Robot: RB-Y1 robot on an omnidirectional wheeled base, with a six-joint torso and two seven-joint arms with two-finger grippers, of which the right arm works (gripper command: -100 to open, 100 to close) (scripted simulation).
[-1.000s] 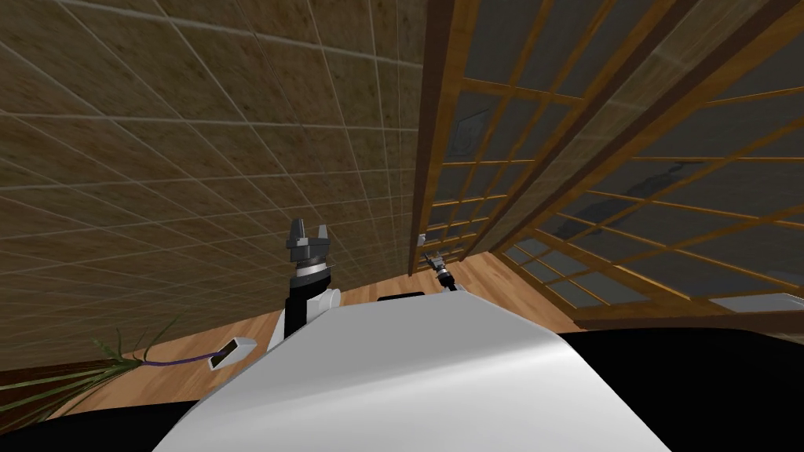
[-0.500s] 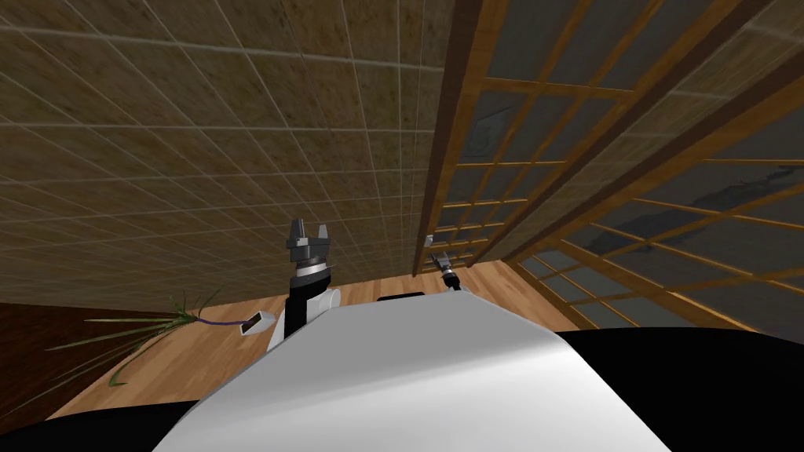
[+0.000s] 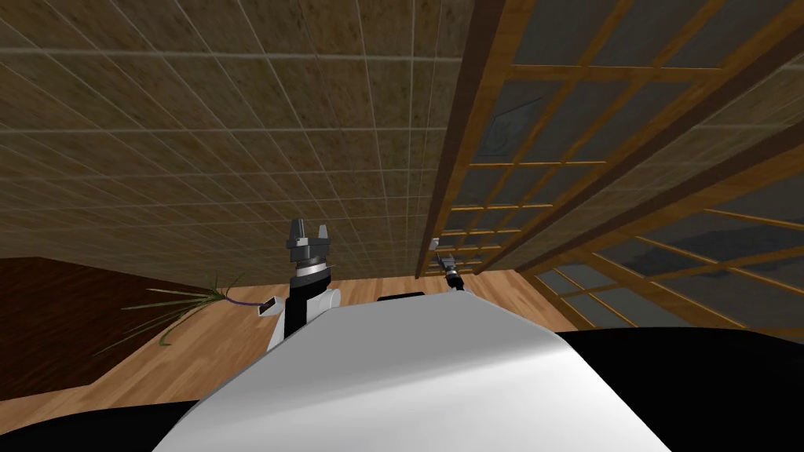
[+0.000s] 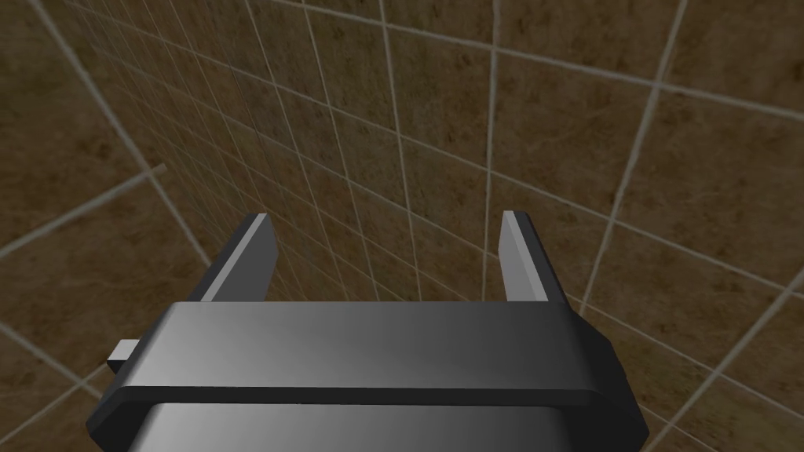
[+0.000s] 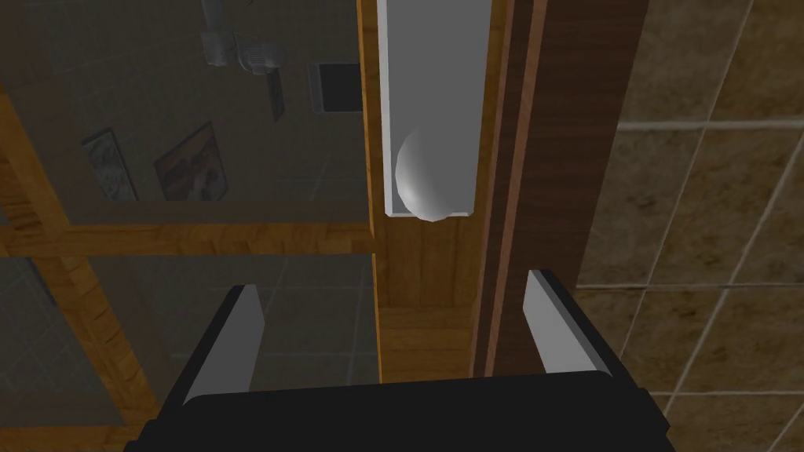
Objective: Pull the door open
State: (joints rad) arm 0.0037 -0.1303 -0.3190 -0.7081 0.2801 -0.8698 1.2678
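Right gripper (image 5: pixel 392 286) spread wide, empty; grey knob (image 5: pixel 428 184) straight ahead of fingertips, not touching; knob sits on white plate (image 5: pixel 428 71) running along door (image 5: pixel 412 275) stile; left gripper (image 4: pixel 385 224) wide, farther from knob.

The left gripper (image 4: pixel 386 220) has its two fingers (image 4: pixel 524 263) spread wide apart, with nothing between them. Both are thin, light grey blades with darker outer sides, and they rise from a dark grey box (image 4: pixel 369 345) that has a soft sheen across its face. A small grey stub (image 4: pixel 122 355) juts out from one side of that box. Beyond the fingertips is a brown tiled wall (image 4: pixel 628 157) with mottled tiles and pale grout lines, which also shows through the gap between the fingers.
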